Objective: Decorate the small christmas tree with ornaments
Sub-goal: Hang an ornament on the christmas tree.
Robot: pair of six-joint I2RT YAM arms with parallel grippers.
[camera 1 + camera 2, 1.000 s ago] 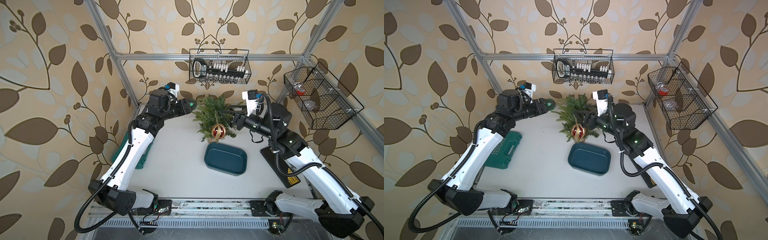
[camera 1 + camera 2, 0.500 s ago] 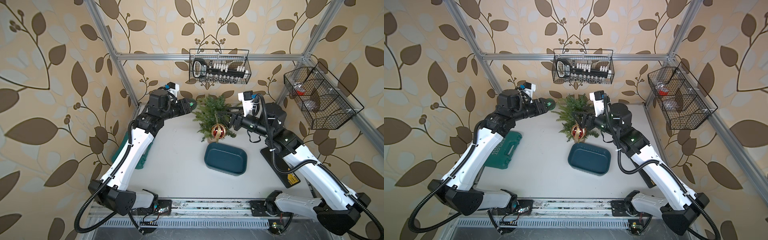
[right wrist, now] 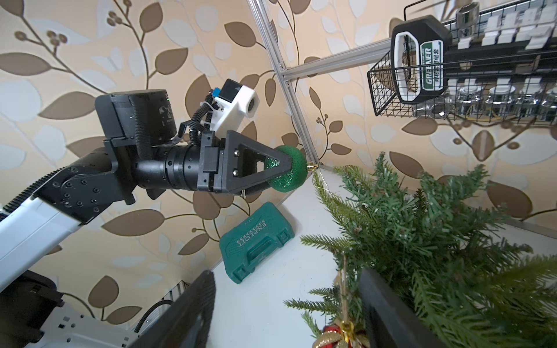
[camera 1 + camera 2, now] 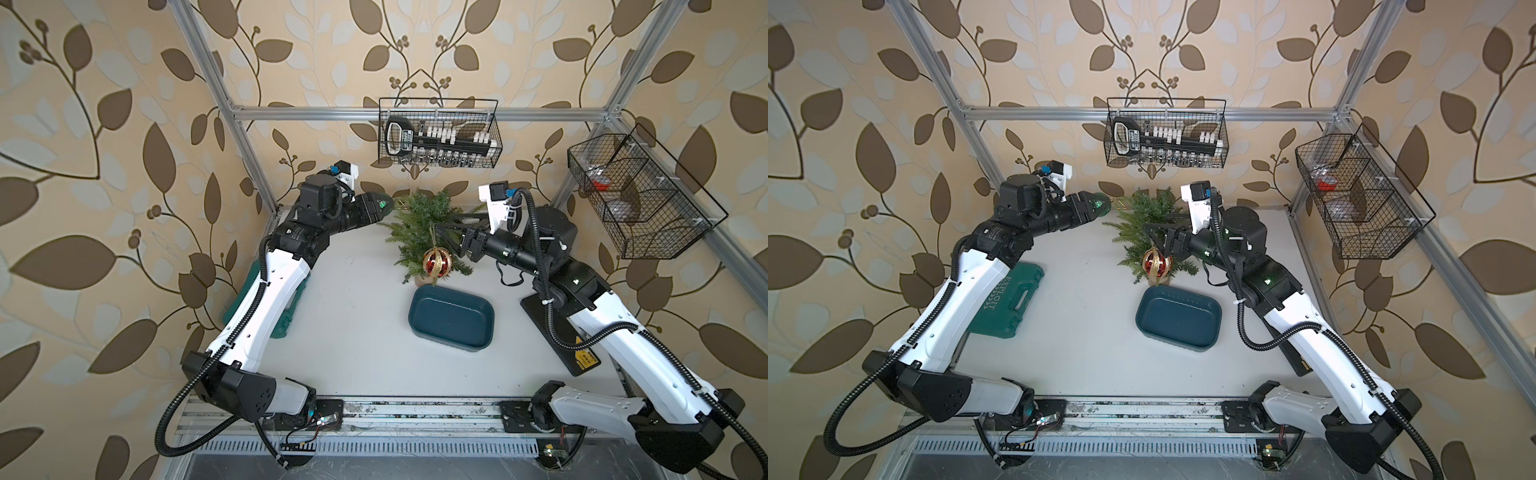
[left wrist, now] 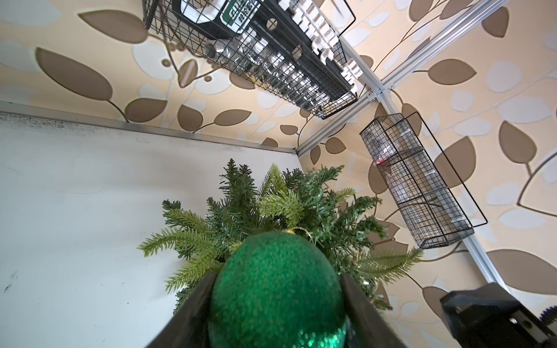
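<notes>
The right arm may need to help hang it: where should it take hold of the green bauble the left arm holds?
Probably the gold string loop just past the cap, approached from the tree side. The left end effector clamps the green bauble across its sides, so only the cap end, pointing at the tree, is free.

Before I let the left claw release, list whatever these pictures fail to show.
1. String of the green ornament: in the right wrist view it runs into the branches of the tree; hooked or not, cannot tell.
2. The red ornament: right wrist view, cut off by the frame edge.
3. Base of the tree: both top views, mostly hidden behind branches and the red ornament.
4. Contents of the side wire basket: top views, too small, blurred by mesh.
</notes>
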